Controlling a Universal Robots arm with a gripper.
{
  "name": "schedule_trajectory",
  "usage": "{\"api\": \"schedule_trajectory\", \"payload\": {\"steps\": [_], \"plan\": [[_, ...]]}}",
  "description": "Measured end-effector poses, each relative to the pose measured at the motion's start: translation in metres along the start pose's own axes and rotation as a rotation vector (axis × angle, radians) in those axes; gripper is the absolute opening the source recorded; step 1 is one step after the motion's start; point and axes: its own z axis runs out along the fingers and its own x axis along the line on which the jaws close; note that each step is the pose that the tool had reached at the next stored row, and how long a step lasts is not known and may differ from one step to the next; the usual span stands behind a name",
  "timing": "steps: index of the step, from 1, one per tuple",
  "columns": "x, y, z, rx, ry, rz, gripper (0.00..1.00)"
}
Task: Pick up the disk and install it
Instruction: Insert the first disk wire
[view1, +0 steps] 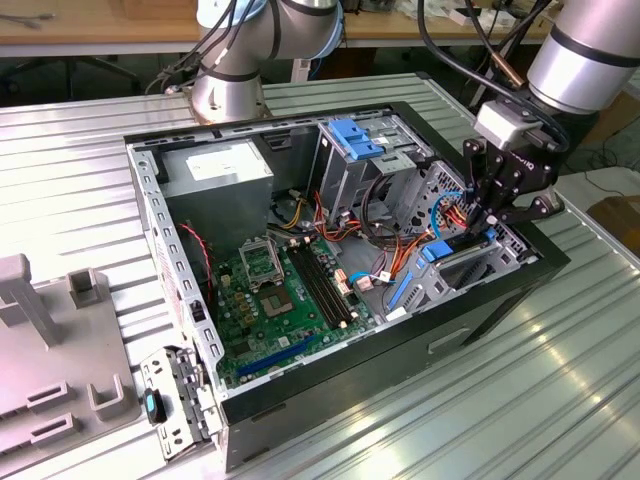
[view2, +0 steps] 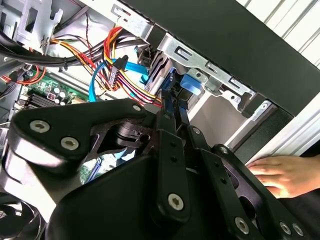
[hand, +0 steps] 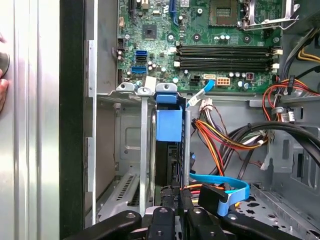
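The gripper (hand: 179, 200) pinched the disk (hand: 169, 150) edge-on in its bay, where tilt or nearby cables (hand: 220, 137) could jam it.

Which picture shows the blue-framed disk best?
The first wrist view: the disk stands edge-on in its bay, blue bracket facing the camera. The exterior view shows it partly behind the tool; the second wrist view shows blue slivers.
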Motion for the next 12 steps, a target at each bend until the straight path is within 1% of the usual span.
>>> {"api": "schedule_trajectory", "payload": {"steps": [6, 12], "plan": [[0.0002, 0.0002, -0.0001, 0.0001, 0.0020, 0.001, 0.16], [0.0018, 0.0002, 0.0002, 0.0001, 0.0018, 0.001, 0.16]]}}
